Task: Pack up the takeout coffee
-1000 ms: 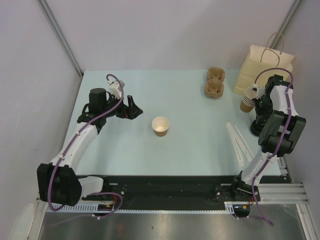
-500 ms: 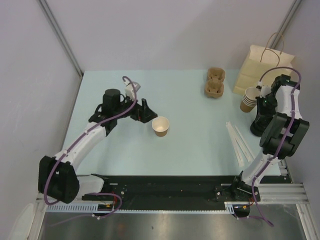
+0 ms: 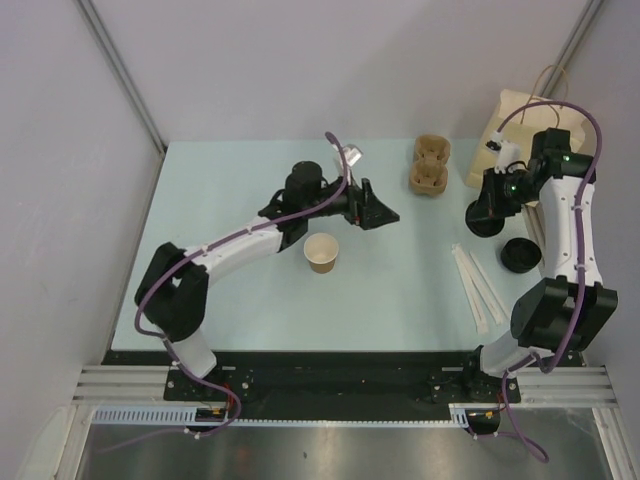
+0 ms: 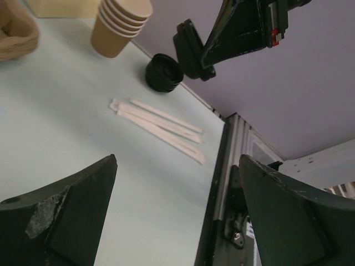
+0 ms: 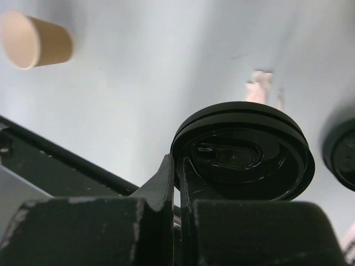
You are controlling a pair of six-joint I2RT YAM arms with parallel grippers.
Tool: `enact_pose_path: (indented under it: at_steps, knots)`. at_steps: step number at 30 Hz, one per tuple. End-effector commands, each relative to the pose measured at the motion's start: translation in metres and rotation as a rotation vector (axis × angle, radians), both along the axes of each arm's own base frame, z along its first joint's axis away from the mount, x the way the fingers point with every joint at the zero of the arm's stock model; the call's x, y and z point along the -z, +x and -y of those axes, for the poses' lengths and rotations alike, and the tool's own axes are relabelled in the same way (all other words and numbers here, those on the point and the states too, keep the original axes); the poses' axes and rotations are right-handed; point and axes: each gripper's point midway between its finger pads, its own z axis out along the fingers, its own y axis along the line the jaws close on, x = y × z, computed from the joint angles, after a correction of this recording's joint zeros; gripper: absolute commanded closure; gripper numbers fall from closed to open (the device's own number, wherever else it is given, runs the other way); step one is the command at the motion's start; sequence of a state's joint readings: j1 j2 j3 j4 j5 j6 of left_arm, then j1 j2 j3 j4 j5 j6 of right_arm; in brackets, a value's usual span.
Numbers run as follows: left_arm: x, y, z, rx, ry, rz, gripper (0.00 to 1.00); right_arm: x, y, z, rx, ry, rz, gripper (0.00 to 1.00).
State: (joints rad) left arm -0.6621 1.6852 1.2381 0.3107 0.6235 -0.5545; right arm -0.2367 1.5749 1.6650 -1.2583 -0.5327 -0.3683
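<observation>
The takeout coffee cup (image 3: 321, 252) is brown kraft paper, white inside, and stands upright mid-table; it also shows in the right wrist view (image 5: 36, 40). My left gripper (image 3: 386, 214) is open and empty, above the table behind and to the right of the cup, with nothing between its fingers (image 4: 177, 160). My right gripper (image 3: 486, 212) is shut on the rim of a black plastic lid (image 5: 244, 152) and holds it above the table at the right, left of the lid stack (image 3: 519, 254).
A moulded pulp cup carrier (image 3: 430, 165) sits at the back. A tan paper bag (image 3: 515, 120) stands at the back right. A stack of spare cups (image 4: 119, 25) is near it. White wrapped straws (image 3: 475, 285) lie at the right front.
My left arm swung right, past the cup, and stretched toward the table's middle. My right gripper rose from the lid stack with one black lid and moved left and back.
</observation>
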Motion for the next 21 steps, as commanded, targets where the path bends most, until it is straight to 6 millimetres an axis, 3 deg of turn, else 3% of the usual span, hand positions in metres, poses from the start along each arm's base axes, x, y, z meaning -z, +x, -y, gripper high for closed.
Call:
enact_pose_path:
  at_steps: [1,2,4,5,10,16,21]
  knots:
    - [-0.038,-0.011,0.046,0.069,-0.155,-0.004,0.03,-0.019,-0.017,-0.036,-0.042,0.127,0.010,1.00]
    - [-0.026,-0.013,0.057,0.082,-0.150,-0.047,0.03,-0.021,-0.020,-0.041,-0.053,0.135,0.012,1.00]
    - [-0.025,-0.016,0.067,0.096,-0.166,-0.071,0.03,-0.019,-0.024,-0.048,-0.061,0.165,-0.004,1.00]
    - [-0.015,-0.018,0.075,0.106,-0.156,-0.091,0.03,-0.019,-0.026,-0.052,-0.068,0.176,-0.010,1.00]
    - [0.001,-0.032,0.098,0.131,-0.158,-0.111,0.03,-0.012,-0.037,-0.069,-0.093,0.246,-0.060,1.00]
    - [0.023,-0.038,0.115,0.136,-0.155,-0.149,0.02,-0.008,-0.044,-0.077,-0.107,0.291,-0.095,1.00]
    - [0.028,-0.047,0.124,0.163,-0.165,-0.161,0.03,-0.008,-0.050,-0.083,-0.117,0.330,-0.113,1.00]
